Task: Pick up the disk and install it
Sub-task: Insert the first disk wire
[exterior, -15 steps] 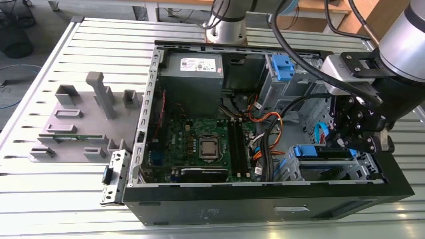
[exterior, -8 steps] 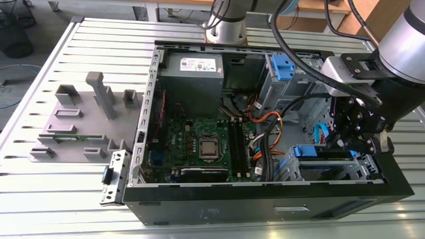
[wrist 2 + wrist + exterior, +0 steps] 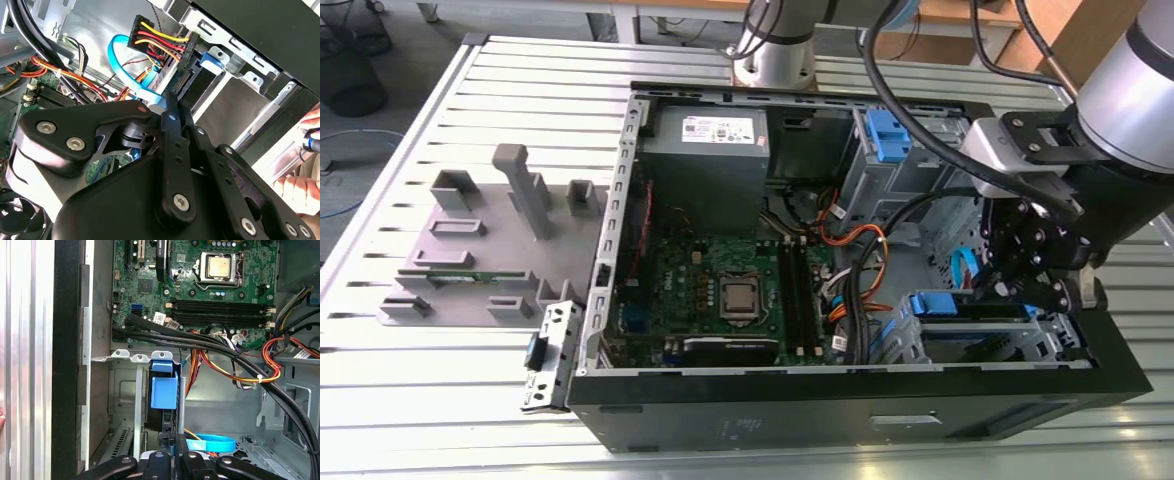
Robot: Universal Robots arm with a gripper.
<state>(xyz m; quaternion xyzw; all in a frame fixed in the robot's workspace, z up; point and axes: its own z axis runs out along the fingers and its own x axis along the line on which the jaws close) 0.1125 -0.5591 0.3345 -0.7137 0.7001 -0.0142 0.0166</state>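
Exterior view first: the gripper [image 3: 1034,290] is down inside the open case [image 3: 761,420], at the drive bay [image 3: 994,345] in the corner toward this view's right. The disk [image 3: 970,307], blue rail up, stands on edge in that bay, partly seated, just under the gripper. The motherboard [image 3: 720,290] and the power supply [image 3: 707,150] lie well to this view's left; a grey fixture [image 3: 480,240] sits on the desk [image 3: 454,400] outside the case.

Second wrist view: the gripper [image 3: 172,107] has its jaws drawn together on the thin top edge of the disk [image 3: 187,75], beside the wired connector [image 3: 160,37] and the blue cable [image 3: 125,75]. A person's hand [image 3: 302,180] is near the case edge.

First wrist view: the disk [image 3: 164,392] sits between the bay's metal guides [image 3: 137,405], its blue tab showing.

To seat it well, I judge the push should stay straight along the guides, keeping the disk square so the rails do not bind, and clear of the loose cables.
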